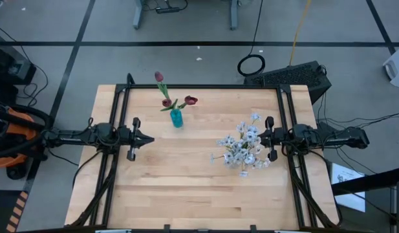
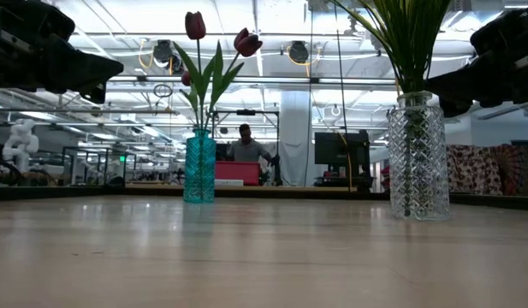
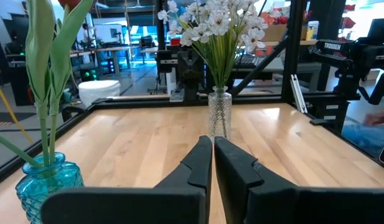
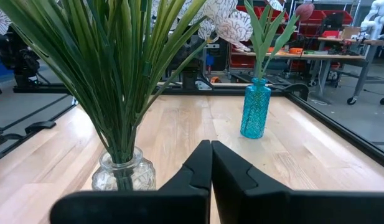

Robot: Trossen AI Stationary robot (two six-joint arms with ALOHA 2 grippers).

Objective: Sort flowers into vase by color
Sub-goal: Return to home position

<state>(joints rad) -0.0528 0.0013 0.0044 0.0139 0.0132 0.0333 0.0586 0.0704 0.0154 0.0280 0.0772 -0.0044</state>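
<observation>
Three dark red tulips [image 1: 167,101] stand with their stems in a teal glass vase [image 1: 176,119] at the table's far middle, also in the low view [image 2: 199,167]. A spray of white flowers [image 1: 244,145] stands with its stems in a clear cut-glass vase [image 2: 418,158] to the right. My left gripper [image 3: 211,142] is shut and level at the left side, pointing toward the clear vase [image 3: 220,112], well short of both vases. My right gripper [image 4: 210,144] is shut and level at the right, just behind the white flowers, with the clear vase [image 4: 123,171] close beside its fingers.
Black frame rails [image 1: 118,149] run along the table's left and right sides and far edge. The near half of the wooden tabletop [image 1: 186,188] is bare. A person [image 2: 245,145] sits in the room beyond the table.
</observation>
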